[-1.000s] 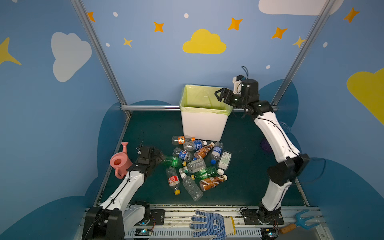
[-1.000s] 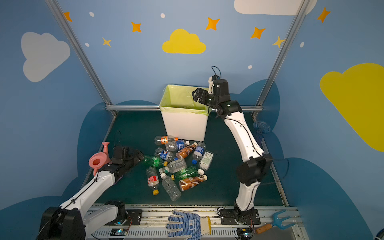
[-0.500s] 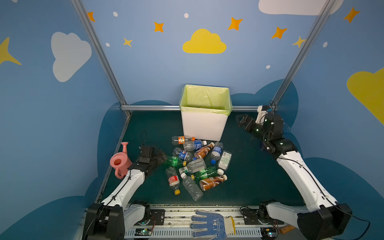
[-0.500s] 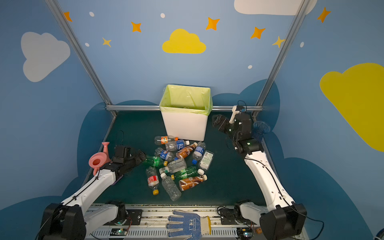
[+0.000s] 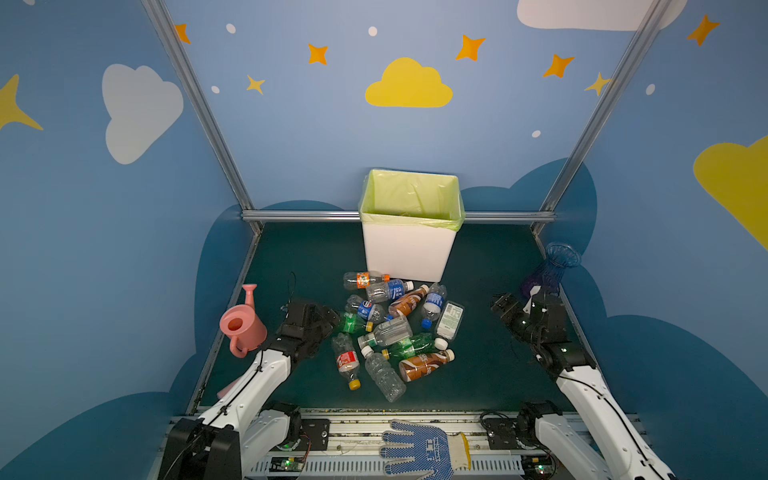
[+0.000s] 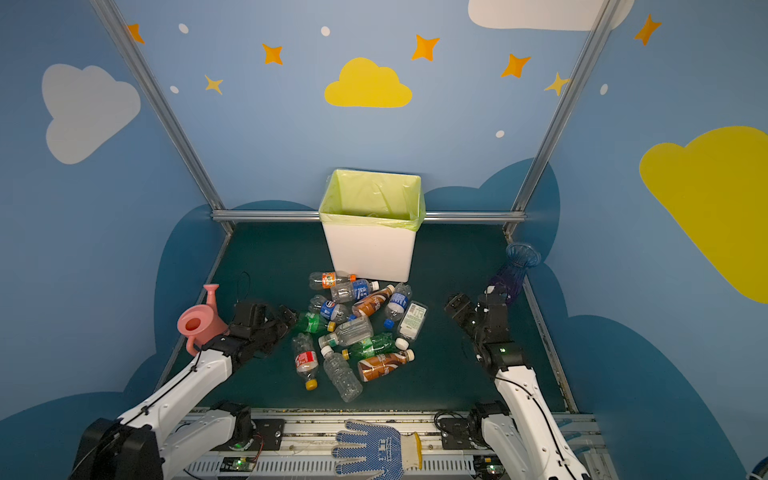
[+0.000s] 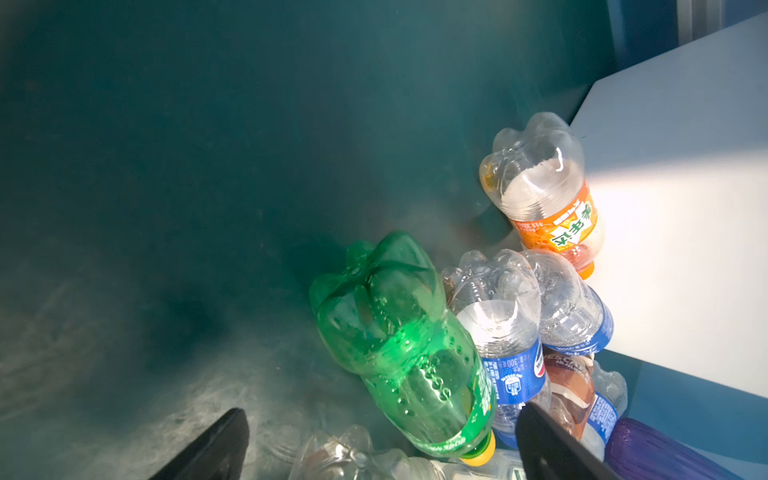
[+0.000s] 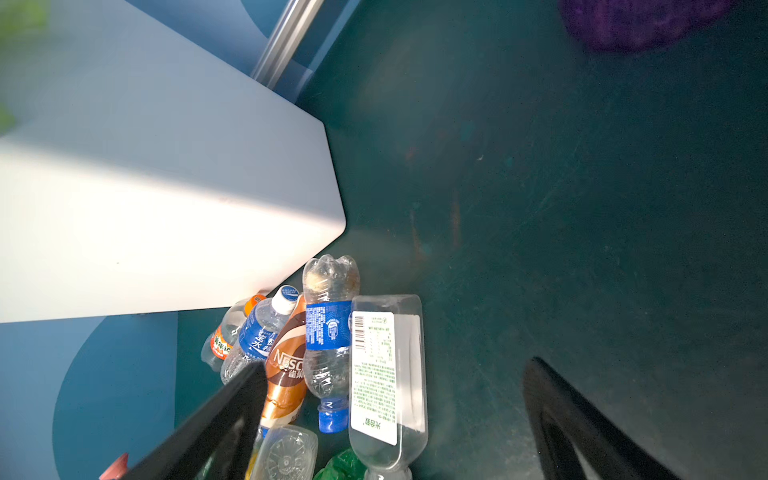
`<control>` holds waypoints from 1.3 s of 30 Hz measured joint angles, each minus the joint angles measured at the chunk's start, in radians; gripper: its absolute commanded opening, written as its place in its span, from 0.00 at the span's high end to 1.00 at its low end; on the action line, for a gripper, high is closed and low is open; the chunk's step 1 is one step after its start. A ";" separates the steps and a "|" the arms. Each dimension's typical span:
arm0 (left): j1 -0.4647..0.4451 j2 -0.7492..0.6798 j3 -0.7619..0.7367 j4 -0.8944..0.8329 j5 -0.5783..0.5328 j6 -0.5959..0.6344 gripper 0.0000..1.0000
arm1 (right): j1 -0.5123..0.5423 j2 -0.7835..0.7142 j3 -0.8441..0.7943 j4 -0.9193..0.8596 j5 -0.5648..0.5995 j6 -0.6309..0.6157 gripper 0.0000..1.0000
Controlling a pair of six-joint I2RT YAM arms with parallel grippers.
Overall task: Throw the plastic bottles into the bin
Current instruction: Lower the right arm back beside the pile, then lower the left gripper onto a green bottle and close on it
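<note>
Several plastic bottles [image 5: 390, 332] [image 6: 353, 332] lie in a heap on the green floor in front of the bin [image 5: 409, 253] [image 6: 370, 253], white with a yellow-green bag. My left gripper [image 5: 330, 313] [image 6: 291, 313] [image 7: 381, 409] is open at the heap's left edge. A green bottle [image 7: 395, 332] [image 5: 351, 322] lies between its spread fingers, not clamped. My right gripper [image 5: 500, 302] [image 6: 453, 302] [image 8: 397, 363] is open and low, to the right of the heap. It faces a clear bottle with a white label [image 8: 386, 374] [image 5: 449, 320] and holds nothing.
A pink watering can [image 5: 241, 328] stands against the left wall beside my left arm. A ribbed blue-purple vase [image 5: 550, 270] leans in the back right corner behind my right arm. A blue-dotted glove [image 5: 419, 451] lies on the front rail. Bare green floor separates the heap from my right gripper.
My right arm has swung down from above the bin to the floor on the right of the heap, jaws open. My left gripper has crept slightly towards the green bottle.
</note>
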 measured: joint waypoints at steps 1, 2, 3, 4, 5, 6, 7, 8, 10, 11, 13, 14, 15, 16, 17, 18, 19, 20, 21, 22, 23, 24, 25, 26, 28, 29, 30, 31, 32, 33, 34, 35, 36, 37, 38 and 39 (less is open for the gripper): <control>0.000 0.011 0.000 0.011 0.005 -0.007 0.02 | -0.001 0.005 -0.004 0.000 -0.001 0.005 0.06; -0.002 0.023 0.000 0.019 0.010 -0.013 0.03 | -0.002 0.011 -0.005 0.000 -0.002 0.009 0.06; -0.003 0.036 0.000 0.027 0.013 -0.019 0.03 | -0.002 0.018 -0.005 0.003 -0.003 0.013 0.06; -0.004 0.049 0.000 0.036 0.015 -0.023 0.03 | -0.002 0.026 -0.005 0.008 -0.005 0.017 0.06; -0.004 0.061 0.000 0.046 0.017 -0.027 0.04 | -0.002 0.032 -0.005 0.013 -0.007 0.021 0.06; -0.005 0.074 0.000 0.056 0.018 -0.031 0.04 | -0.002 0.040 -0.005 0.019 -0.010 0.025 0.06; -0.005 0.087 0.000 0.066 0.020 -0.035 0.05 | -0.002 0.048 -0.005 0.024 -0.012 0.029 0.06; -0.005 0.101 0.000 0.077 0.021 -0.039 0.06 | -0.002 0.053 -0.005 0.028 -0.014 0.032 0.06; -0.005 0.130 0.000 0.100 0.024 -0.045 0.07 | -0.002 0.063 -0.005 0.033 -0.021 0.038 0.06; -0.005 0.144 0.001 0.108 0.027 -0.045 0.07 | -0.002 0.065 -0.005 0.034 -0.023 0.039 0.06; -0.005 0.174 0.007 0.117 0.032 -0.047 0.08 | -0.002 0.066 -0.005 0.038 -0.026 0.041 0.06; -0.005 0.186 0.011 0.122 0.034 -0.050 0.08 | -0.002 0.066 -0.005 0.039 -0.026 0.042 0.06; -0.005 0.197 0.019 0.125 0.035 -0.050 0.09 | -0.002 0.066 -0.005 0.039 -0.026 0.043 0.06; -0.005 0.207 0.025 0.129 0.035 -0.050 0.09 | -0.002 0.066 -0.005 0.039 -0.026 0.043 0.06; -0.005 0.220 0.033 0.135 0.037 -0.050 0.10 | -0.002 0.066 -0.005 0.038 -0.026 0.043 0.06; -0.005 0.231 0.039 0.140 0.039 -0.051 0.10 | -0.003 0.066 -0.005 0.039 -0.025 0.043 0.06; -0.005 0.242 0.043 0.146 0.040 -0.052 0.11 | -0.004 0.066 -0.005 0.038 -0.025 0.043 0.06; -0.005 0.253 0.046 0.151 0.041 -0.053 0.12 | -0.005 0.066 -0.005 0.038 -0.025 0.043 0.06; -0.005 0.262 0.050 0.153 0.042 -0.053 0.14 | -0.005 0.066 -0.005 0.038 -0.025 0.043 0.06; -0.005 0.270 0.053 0.158 0.043 -0.054 0.15 | -0.006 0.065 -0.005 0.038 -0.025 0.042 0.06; -0.005 0.277 0.054 0.163 0.043 -0.056 0.16 | -0.006 0.065 -0.005 0.038 -0.025 0.042 0.06; -0.005 0.283 0.055 0.169 0.045 -0.061 0.16 | -0.006 0.064 -0.005 0.038 -0.025 0.042 0.06; -0.005 0.287 0.055 0.174 0.047 -0.065 0.17 | -0.008 0.064 -0.005 0.038 -0.025 0.042 0.06; -0.005 0.291 0.055 0.180 0.047 -0.069 0.19 | -0.010 0.064 -0.005 0.037 -0.025 0.042 0.06; -0.005 0.298 0.055 0.192 0.050 -0.076 0.19 | -0.011 0.064 -0.005 0.037 -0.025 0.042 0.06; -0.005 0.302 0.055 0.198 0.050 -0.080 0.20 | -0.012 0.064 -0.005 0.037 -0.025 0.042 0.06; -0.005 0.307 0.055 0.204 0.050 -0.087 0.20 | -0.014 0.064 -0.005 0.037 -0.025 0.042 0.06; -0.005 0.311 0.055 0.208 0.050 -0.093 0.20 | -0.015 0.064 -0.005 0.037 -0.025 0.042 0.06; -0.005 0.315 0.055 0.214 0.050 -0.100 0.21 | -0.017 0.063 -0.005 0.037 -0.025 0.042 0.06; -0.005 0.319 0.055 0.219 0.050 -0.108 0.21 | -0.018 0.062 -0.005 0.037 -0.025 0.042 0.06; -0.005 0.322 0.055 0.223 0.050 -0.113 0.21 | -0.019 0.060 -0.005 0.036 -0.025 0.042 0.06; -0.005 0.325 0.055 0.228 0.050 -0.117 0.22 | -0.021 0.057 -0.005 0.035 -0.025 0.042 0.06; -0.005 0.328 0.055 0.230 0.050 -0.121 0.23 | -0.023 0.054 -0.005 0.034 -0.025 0.040 0.06; -0.005 0.328 0.055 0.232 0.050 -0.125 0.24 | -0.025 0.050 -0.005 0.031 -0.025 0.039 0.06; -0.005 0.328 0.054 0.235 0.050 -0.129 0.26 | -0.028 0.045 -0.005 0.027 -0.025 0.038 0.06; -0.004 0.328 0.055 0.239 0.050 -0.133 0.28 | -0.031 0.039 -0.005 0.024 -0.025 0.037 0.06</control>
